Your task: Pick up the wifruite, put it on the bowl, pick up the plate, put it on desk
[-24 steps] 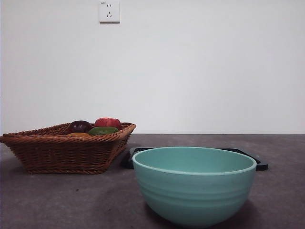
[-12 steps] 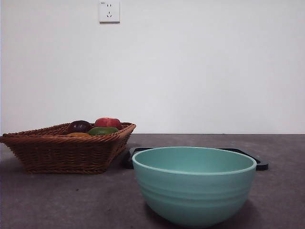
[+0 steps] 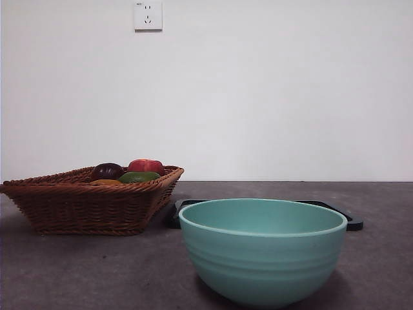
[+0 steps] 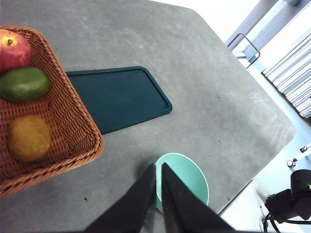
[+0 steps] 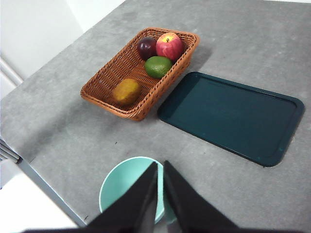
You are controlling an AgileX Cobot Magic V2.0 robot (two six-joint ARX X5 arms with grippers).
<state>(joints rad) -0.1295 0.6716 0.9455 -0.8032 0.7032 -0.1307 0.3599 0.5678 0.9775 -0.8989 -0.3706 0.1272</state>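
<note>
Wifruite (image 5: 127,91) sits in wicker basket (image 5: 104,82) with the other fruit. Bowl (image 3: 262,250) empty on tabletop (image 5: 252,43), near dark tray (image 5: 232,115). Left hand (image 4: 158,179) and right hand (image 5: 160,177) both high above, jaws nearly pressed together, holding nothing.

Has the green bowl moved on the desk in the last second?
No. In the front view the bowl keeps the same place against the wicker basket and the dark tray behind it.

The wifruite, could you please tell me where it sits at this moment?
The wifruite lies in the wicker basket, at the end nearest the bowl, apart from the lime, apple and plum.
</note>
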